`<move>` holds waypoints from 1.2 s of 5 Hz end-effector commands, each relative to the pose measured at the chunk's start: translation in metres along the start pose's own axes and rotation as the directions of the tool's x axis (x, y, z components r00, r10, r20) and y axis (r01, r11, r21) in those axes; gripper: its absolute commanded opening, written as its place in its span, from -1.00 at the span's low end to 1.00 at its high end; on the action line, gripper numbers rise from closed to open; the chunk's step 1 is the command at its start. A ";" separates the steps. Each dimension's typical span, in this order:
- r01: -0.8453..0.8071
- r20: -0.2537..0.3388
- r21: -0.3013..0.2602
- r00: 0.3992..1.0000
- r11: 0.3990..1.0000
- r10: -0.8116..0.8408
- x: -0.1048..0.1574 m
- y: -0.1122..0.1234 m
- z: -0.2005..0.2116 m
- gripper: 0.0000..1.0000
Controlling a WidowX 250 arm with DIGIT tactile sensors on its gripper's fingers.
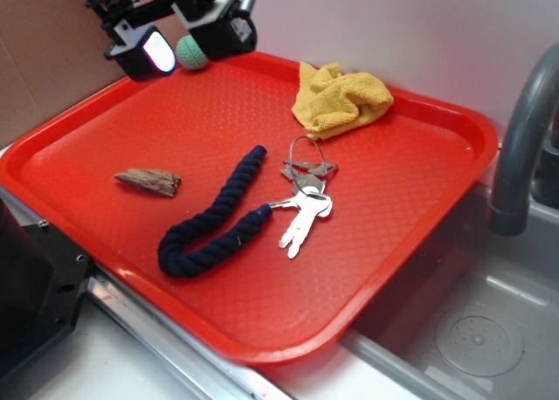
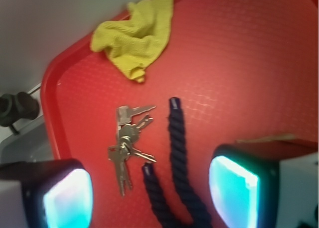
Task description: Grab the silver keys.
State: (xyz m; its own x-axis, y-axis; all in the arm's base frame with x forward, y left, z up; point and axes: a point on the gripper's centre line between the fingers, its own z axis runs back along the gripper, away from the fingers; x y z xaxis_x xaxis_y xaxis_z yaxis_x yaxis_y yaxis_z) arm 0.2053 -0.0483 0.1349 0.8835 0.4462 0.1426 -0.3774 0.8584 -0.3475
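My gripper [image 1: 179, 46] hangs wide open above the middle of the red tray [image 1: 419, 217] — nothing between its pads [image 2: 67, 198], nothing touched. The silver keys [image 1: 303, 201], one bunch, lie mid-tray just right of the navy rope [image 1: 214, 217], their long axis running from the wire ring at the far end toward the near edge. One rope, one brown wood chip [image 1: 148, 182], one yellow cloth [image 1: 339, 99] — all apart from my tool.

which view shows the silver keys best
The wrist view: the silver keys lie nearly straight below, each blade and the ring distinct. The exterior view shows the same keys sharp but smaller, at a slant, beside the navy rope.
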 end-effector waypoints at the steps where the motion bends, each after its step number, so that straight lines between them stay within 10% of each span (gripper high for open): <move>1: -0.010 0.023 -0.010 1.000 1.000 0.010 0.006 -0.001 0.005 1.00; 4: -0.036 0.019 0.023 0.999 0.999 0.036 0.018 -0.021 -0.020 1.00; 6: -0.013 -0.089 0.014 0.996 1.000 0.014 0.033 -0.040 -0.063 1.00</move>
State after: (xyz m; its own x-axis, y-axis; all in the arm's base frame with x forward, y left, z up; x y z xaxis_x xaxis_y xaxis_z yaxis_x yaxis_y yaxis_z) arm 0.2571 -0.0825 0.0812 0.8985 0.4389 0.0070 -0.4158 0.8562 -0.3068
